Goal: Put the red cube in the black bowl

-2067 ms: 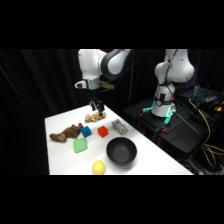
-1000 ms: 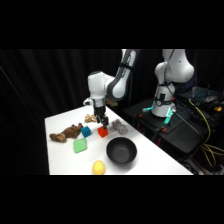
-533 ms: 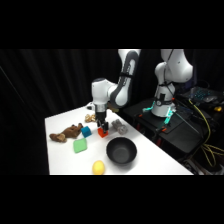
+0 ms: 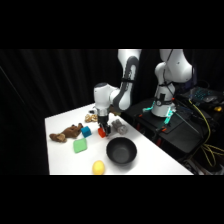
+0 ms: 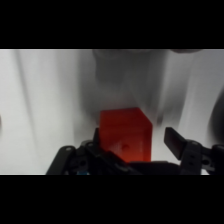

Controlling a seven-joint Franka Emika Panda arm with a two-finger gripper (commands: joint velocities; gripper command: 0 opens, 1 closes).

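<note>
1. the claw (image 4: pixel 103 131) is down at the white surface (image 4: pixel 62 122), its fingers spread on either side of the red cube (image 5: pixel 125 135), not yet closed on it.
2. the red cube sits on the surface between the blue cube (image 4: pixel 86 131) and a grey object (image 4: pixel 118 126).
3. the black bowl (image 4: pixel 121 151) stands near the cube, toward the surface's front edge.
</note>
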